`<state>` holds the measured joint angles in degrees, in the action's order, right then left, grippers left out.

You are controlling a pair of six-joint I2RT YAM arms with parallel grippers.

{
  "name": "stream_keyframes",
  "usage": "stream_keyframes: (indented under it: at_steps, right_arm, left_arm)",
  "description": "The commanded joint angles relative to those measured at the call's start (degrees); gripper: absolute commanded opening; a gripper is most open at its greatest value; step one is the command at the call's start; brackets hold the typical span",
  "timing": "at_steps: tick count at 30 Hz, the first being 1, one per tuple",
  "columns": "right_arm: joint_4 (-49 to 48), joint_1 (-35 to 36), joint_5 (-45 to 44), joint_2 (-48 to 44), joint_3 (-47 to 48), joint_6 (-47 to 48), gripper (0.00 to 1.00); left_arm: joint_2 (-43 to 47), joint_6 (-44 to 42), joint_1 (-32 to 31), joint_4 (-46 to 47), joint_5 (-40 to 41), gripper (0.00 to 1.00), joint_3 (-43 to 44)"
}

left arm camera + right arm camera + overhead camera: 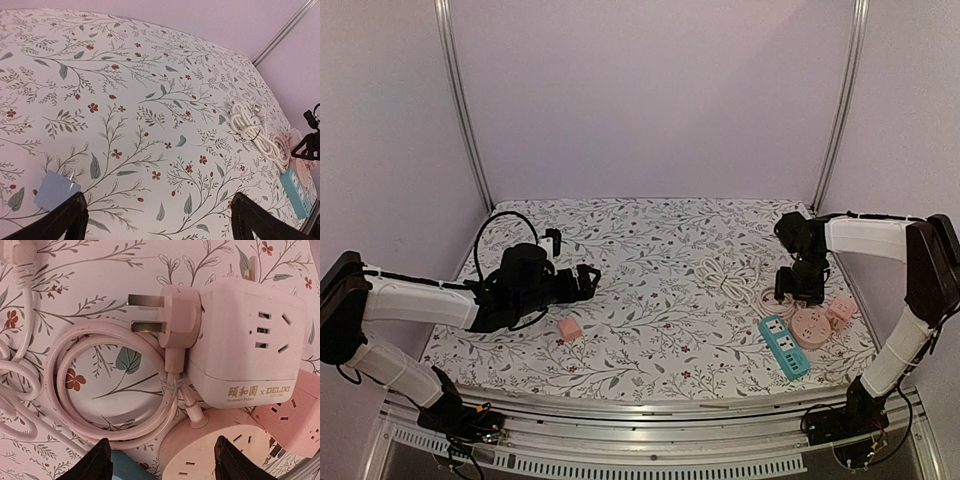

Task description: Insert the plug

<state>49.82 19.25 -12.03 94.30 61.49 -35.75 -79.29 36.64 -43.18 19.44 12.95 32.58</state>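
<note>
1. The right gripper (162,467) has its fingers (97,462) spread wide at the bottom edge of its wrist view. Nothing is between them.
2. Above that gap, in the upper middle of the frame, lies the plug (179,315). It is pink and flat on the cloth, with its metal prongs (145,301) pointing to the frame's left. Its back touches the side of a pale cube socket (245,345) marked DELIXI.
3. The pink cord (107,390) drops from the plug and loops into a coil at left centre. One end runs into a round pink socket (210,450) at the bottom of the frame.
4. A second pink cube (290,415) sits at the lower right, just beside the round socket.
5. In the top view a blue power strip (785,345) lies at the lower right, just left of the round socket. A white cable bundle (725,275) lies near the centre.
6. The left gripper (157,225) also has its fingers (65,220) wide apart and empty, over bare cloth.
7. A small adapter (55,190) with upturned prongs lies at the lower left of the left wrist view, just beside the left-hand finger.
8. Everything rests on the flowered table (650,230).
</note>
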Motion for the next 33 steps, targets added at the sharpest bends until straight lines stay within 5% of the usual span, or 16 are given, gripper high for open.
stream_keyframes:
  at_steps: [1,13,18,27,33]
  right_arm:
    - [-1.7,0.4,-2.5,4.4,2.0,0.1,0.69]
    - [-4.2,0.3,-5.1,10.5,3.2,0.9,0.52]
    - [-5.9,0.3,-2.9,11.2,2.4,0.9,0.29]
    - [-7.9,3.5,1.9,11.0,1.8,-0.9,0.01]
    - [-8.0,10.6,2.7,13.6,6.8,-4.8,0.0]
  left_arm:
    - [0.5,-0.3,-0.6,0.8,0.6,0.99,-1.0]
    - [0.5,0.0,-0.6,0.9,0.6,0.99,-1.1]
    - [0.5,0.1,-0.6,0.9,0.5,0.99,-1.2]
    - [0.7,0.4,-0.6,0.9,0.4,0.99,-1.2]
    - [1.0,0.4,-0.6,0.9,0.5,0.99,-1.4]
